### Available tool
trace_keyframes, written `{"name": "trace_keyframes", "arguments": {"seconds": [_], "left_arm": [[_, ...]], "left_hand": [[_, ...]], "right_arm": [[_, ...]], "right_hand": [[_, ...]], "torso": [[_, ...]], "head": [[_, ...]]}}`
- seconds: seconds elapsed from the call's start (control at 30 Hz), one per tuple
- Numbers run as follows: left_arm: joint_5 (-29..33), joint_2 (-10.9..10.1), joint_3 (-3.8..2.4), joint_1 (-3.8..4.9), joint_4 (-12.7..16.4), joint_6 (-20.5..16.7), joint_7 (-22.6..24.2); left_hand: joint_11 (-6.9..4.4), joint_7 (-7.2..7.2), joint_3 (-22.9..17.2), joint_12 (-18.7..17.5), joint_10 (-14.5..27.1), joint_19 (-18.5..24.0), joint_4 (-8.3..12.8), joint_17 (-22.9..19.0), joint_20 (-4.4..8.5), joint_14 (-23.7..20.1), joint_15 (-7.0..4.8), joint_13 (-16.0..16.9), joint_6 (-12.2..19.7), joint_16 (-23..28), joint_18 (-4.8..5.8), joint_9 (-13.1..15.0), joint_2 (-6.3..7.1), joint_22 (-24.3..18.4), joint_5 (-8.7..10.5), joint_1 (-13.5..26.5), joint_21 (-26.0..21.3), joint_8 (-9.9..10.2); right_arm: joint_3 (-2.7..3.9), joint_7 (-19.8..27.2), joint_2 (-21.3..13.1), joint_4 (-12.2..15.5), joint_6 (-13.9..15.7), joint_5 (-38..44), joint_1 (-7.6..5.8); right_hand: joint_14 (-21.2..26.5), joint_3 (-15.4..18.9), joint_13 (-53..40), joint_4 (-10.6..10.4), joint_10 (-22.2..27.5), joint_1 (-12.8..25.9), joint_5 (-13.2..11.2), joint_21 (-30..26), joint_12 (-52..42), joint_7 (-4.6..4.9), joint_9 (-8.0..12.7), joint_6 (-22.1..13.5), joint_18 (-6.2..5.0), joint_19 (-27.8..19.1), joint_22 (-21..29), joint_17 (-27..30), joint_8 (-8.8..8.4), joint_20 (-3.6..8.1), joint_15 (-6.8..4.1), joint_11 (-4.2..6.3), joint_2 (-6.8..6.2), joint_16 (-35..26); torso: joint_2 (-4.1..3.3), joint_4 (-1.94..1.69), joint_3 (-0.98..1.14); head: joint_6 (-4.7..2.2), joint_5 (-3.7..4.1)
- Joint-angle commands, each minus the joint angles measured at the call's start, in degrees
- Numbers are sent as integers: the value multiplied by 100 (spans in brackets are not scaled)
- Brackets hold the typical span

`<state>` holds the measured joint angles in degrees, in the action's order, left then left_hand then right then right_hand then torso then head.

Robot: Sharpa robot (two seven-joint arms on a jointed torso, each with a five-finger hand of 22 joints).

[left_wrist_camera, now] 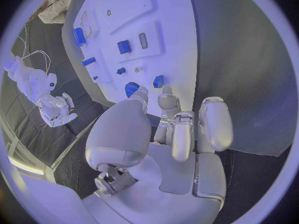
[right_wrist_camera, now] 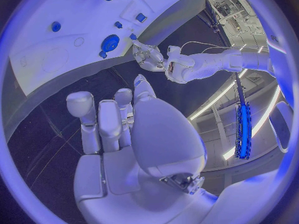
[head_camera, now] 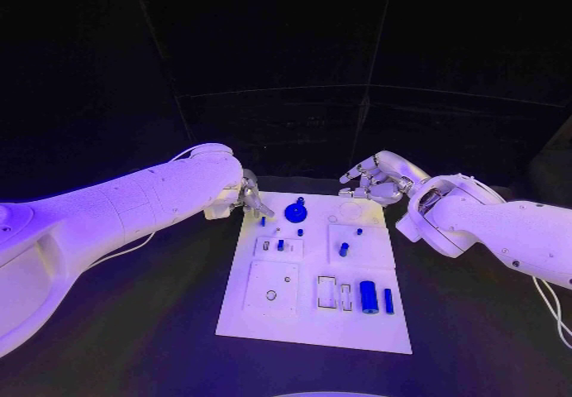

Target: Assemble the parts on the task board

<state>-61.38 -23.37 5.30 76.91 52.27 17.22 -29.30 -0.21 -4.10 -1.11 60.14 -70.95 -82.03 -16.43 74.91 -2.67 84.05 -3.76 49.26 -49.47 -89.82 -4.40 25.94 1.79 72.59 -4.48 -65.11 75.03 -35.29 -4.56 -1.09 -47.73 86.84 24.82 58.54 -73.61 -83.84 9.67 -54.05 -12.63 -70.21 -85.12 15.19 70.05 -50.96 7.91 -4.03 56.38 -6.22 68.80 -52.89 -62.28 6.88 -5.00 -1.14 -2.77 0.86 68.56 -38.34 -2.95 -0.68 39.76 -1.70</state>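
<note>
The white task board (head_camera: pixel 316 281) lies in the middle of the black table. On it are a round blue gear-like part (head_camera: pixel 296 214), several small blue pegs such as one (head_camera: pixel 280 244) and another (head_camera: pixel 343 248), a blue cylinder (head_camera: pixel 369 298) and a thin blue bar (head_camera: pixel 388 301). My left hand (head_camera: pixel 247 201) hovers at the board's far left corner, fingers apart and holding nothing. Its fingertips (left_wrist_camera: pixel 167 100) are close to a small blue peg (left_wrist_camera: pixel 159 81) and the round part (left_wrist_camera: pixel 131 88). My right hand (head_camera: pixel 372 184) is raised beyond the far right corner, empty, with its fingers (right_wrist_camera: pixel 99 119) loosely extended.
Empty slots and recesses (head_camera: pixel 272 285) mark the board's near half. Black table (head_camera: pixel 155 322) surrounds the board on both sides. A thin cable (head_camera: pixel 134 245) trails under the left arm. Dark wall panels stand behind the table.
</note>
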Motion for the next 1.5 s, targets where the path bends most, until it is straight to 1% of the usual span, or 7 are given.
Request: {"name": "trace_keyframes", "arguments": {"seconds": [0.03,0.37,0.67,1.0,1.33,1.4,1.5], "left_arm": [[-49,26,-2,0,-31,153,88],[-49,44,0,-12,-51,154,97],[-49,81,0,-16,-110,176,72],[-48,127,0,-35,-178,262,53],[-48,128,-1,-39,-168,305,23],[-48,129,-1,-39,-168,274,22],[-47,133,-1,-40,-167,226,32]], "left_hand": [[4,4,51,32,-50,-55,6,1509,9,595,2,10,-26,-18,11,-12,-47,12,10,-57,25,-38],[-4,11,61,40,-59,-59,19,1509,17,595,-5,7,-42,-18,13,-29,-86,23,6,-153,30,-42],[-9,17,56,49,-69,-63,29,1509,23,595,-9,5,-64,-18,16,-47,-159,35,1,-258,34,-50],[-15,23,56,57,-77,-67,47,1509,26,595,-12,9,-88,-18,18,-55,-187,47,0,-340,39,-64],[-19,30,55,72,-90,-68,53,1509,28,595,-14,24,-110,-18,19,-59,-210,52,0,-382,41,-75],[-22,33,55,75,-95,-69,56,1509,29,595,-16,25,-121,-18,19,-61,-220,53,1,-401,41,-80],[-28,40,28,82,-105,-67,74,1509,33,595,-21,27,-141,-18,17,-71,-291,52,-3,-485,36,-88]], "right_arm": [[3,30,8,-1,-30,17,-12],[3,35,25,-4,-34,17,-12],[3,44,33,-7,-44,17,-12],[3,45,39,-5,-50,17,-12],[3,39,38,4,-59,17,-12],[3,38,39,4,-60,17,-12],[3,37,40,3,-61,17,-12]], "right_hand": [[-37,33,3,-2,34,21,17,-40,9,-9,6,44,-112,-46,6,1,26,3,-29,0,1,-31],[-39,34,0,-3,32,17,32,-40,5,-9,6,45,-111,-42,3,-2,26,3,-30,1,6,-31],[-40,34,1,-4,33,15,39,-43,5,-9,6,46,-112,-43,8,-3,27,4,-30,1,9,-33],[-43,34,-6,-5,28,14,44,-43,-3,-9,5,47,-112,-41,7,-14,28,4,-30,1,13,-26],[-45,33,-9,-6,25,11,49,-44,-7,-10,5,48,-111,-39,6,-18,28,4,-31,1,17,-23],[-45,33,-9,-6,25,11,49,-44,-7,-10,5,48,-111,-39,6,-18,28,4,-31,1,17,-23],[-45,33,-9,-6,25,11,49,-44,-7,-10,5,48,-111,-39,6,-18,28,4,-31,1,17,-23]], "torso": [[2,-1,0],[2,-4,2],[4,9,7],[-1,-8,4],[1,-4,-1],[2,-5,3],[3,-7,5]], "head": [[9,4],[12,22],[30,18],[29,30],[54,38],[53,37],[54,39]]}}
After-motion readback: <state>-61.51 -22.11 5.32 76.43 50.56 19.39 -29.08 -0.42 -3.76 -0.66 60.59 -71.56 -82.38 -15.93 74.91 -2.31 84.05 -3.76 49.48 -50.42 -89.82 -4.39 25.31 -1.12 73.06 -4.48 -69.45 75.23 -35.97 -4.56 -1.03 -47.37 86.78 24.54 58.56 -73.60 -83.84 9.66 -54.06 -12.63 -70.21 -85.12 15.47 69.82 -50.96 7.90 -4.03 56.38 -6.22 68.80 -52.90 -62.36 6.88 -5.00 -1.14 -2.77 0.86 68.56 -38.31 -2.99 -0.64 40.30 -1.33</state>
